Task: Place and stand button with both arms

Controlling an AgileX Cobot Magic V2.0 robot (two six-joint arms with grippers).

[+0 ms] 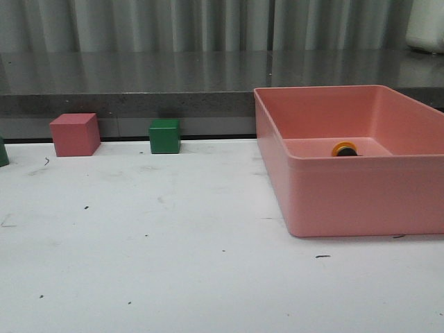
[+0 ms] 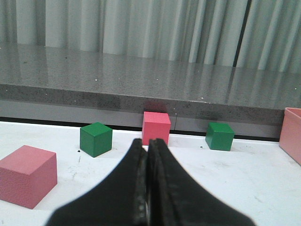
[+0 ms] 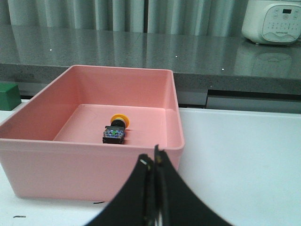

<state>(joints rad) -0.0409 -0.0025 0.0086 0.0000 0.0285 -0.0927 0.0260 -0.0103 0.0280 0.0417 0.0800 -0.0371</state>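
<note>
The white worktop (image 1: 139, 229) carries everything, and the pink bin (image 1: 347, 201) is the landmark: it sits on the right half, open at the top. Behind the bin runs a grey stone ledge (image 1: 139, 83) with a curtain beyond it. To the bin's left, along the foot of the ledge, stand a green cube (image 1: 164, 136) and, farther from the bin, a pink cube (image 1: 75, 134); they look like bystanders, parked out of the working space.

The left tool (image 2: 148, 188) faces those cubes, well away from the bin, with its two fingers pressed together and nothing between them. The right tool (image 3: 154, 193) hangs just in front of the bin's near wall, its fingers likewise pressed together and empty, aimed as if ready to reach over the rim.

The button (image 3: 115, 130) lies on its side on the bin's floor, yellow cap pointing toward the far wall, black base toward the right tool. It is untouched, so lifting it out comes first.
</note>
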